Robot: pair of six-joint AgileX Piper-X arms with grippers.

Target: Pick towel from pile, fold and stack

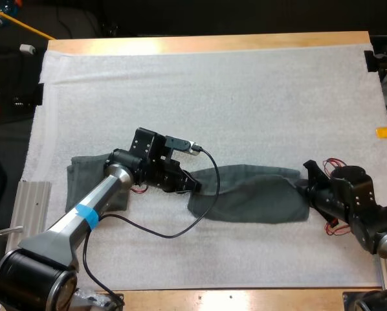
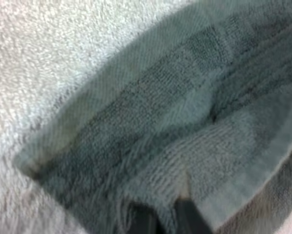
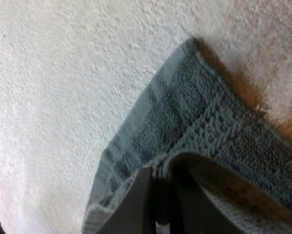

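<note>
Pinching a dark grey-green towel [image 1: 252, 194] at both ends, it lies stretched across the white mat [image 1: 213, 97] | left gripper [image 1: 193, 184] clamped on its left end, fingers [image 2: 136, 219] squeezing the terry | right gripper [image 1: 307, 178] nipping the right corner, fingers [image 3: 131, 204] on the hem | second towel [image 1: 83, 175] sits under the left arm near the mat's left edge

A pale wooden worktop [image 1: 206, 44] lies under a white, nubbly mat [image 1: 213, 97] that covers nearly its whole surface, lit evenly with only soft shadows. A ribbed metal plate [image 1: 33, 202] sits at the worktop's near left edge, beside the dark floor [image 1: 6, 136].
</note>
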